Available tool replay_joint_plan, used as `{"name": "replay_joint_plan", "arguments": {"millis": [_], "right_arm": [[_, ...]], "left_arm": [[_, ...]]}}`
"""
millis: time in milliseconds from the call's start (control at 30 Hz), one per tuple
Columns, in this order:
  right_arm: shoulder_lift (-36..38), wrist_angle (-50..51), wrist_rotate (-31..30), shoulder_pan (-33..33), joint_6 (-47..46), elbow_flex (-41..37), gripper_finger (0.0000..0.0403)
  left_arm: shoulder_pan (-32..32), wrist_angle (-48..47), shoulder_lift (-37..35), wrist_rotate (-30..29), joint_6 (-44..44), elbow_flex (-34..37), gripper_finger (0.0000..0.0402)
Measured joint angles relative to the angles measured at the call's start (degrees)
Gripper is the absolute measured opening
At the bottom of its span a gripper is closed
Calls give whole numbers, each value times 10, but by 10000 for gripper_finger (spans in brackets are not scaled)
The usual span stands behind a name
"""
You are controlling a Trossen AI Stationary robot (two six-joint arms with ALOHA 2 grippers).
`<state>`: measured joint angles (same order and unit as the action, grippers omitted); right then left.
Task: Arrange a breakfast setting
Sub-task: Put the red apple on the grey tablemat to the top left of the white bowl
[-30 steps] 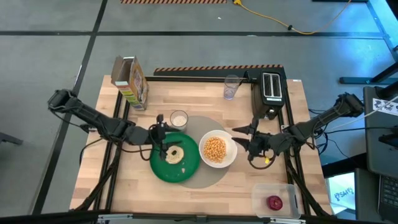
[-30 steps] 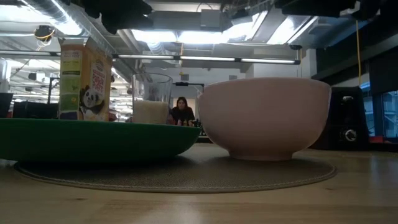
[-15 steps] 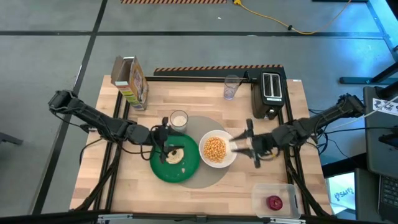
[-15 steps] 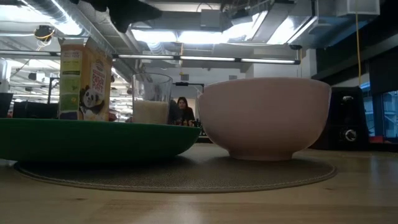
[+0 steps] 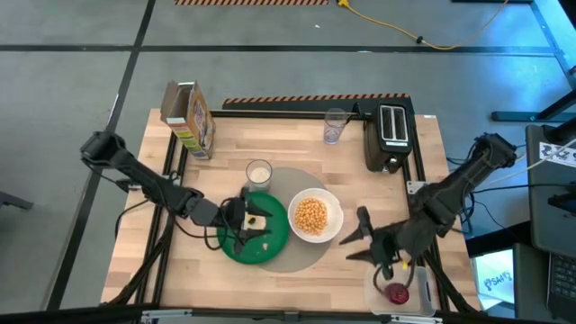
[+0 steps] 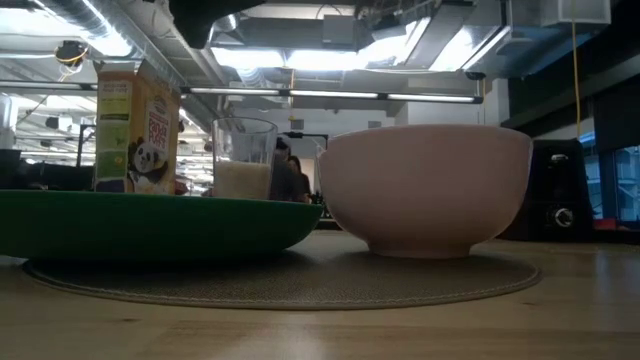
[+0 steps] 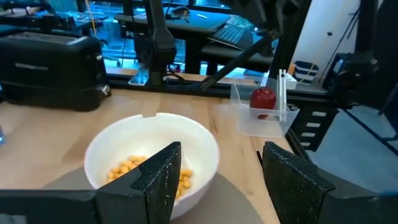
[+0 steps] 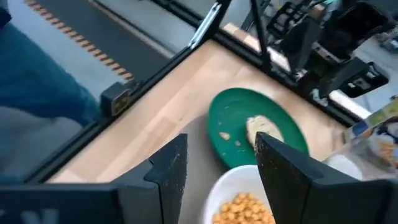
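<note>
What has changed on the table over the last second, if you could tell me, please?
The right hand has swung from beside the white bowl toward the table's near edge, close to the clear tub holding the red apple; it is open and empty. The left hand has shifted slightly nearer over the green plate, open above the bagel. Bowl, plate, milk glass and grey mat have not moved.

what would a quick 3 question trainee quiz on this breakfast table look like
1. True or false: the red apple sits in a clear container off the round grey mat.
2. What fills the white bowl? A) milk B) yellow cereal C) nothing
3. Fill in: the pale bagel lies on the round green ____.

Key: 1 true; 2 B; 3 plate. Both the left gripper and right gripper are open.
</note>
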<state>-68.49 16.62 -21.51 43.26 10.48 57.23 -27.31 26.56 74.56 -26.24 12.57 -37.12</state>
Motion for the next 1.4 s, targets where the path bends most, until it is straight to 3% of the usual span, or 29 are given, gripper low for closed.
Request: {"name": "replay_joint_plan", "arguments": {"millis": [233,367,633,833,1167,1400], "right_arm": [[-52,88,-3,59,-101,66,175],[-57,87,1,84,-172,70,175],[-57,74,16,88,-193,69,175],[-57,92,-11,88,-210,69,181],[-57,201,2,89,-300,68,296],[-57,291,54,89,-415,68,382]], "left_arm": [[-36,44,33,-22,34,0,211],[-48,69,44,-23,38,0,211],[-51,74,47,-22,40,0,211],[-51,74,47,-22,39,0,211],[-51,73,47,-22,39,0,211],[-51,73,47,-22,38,0,211]]}}
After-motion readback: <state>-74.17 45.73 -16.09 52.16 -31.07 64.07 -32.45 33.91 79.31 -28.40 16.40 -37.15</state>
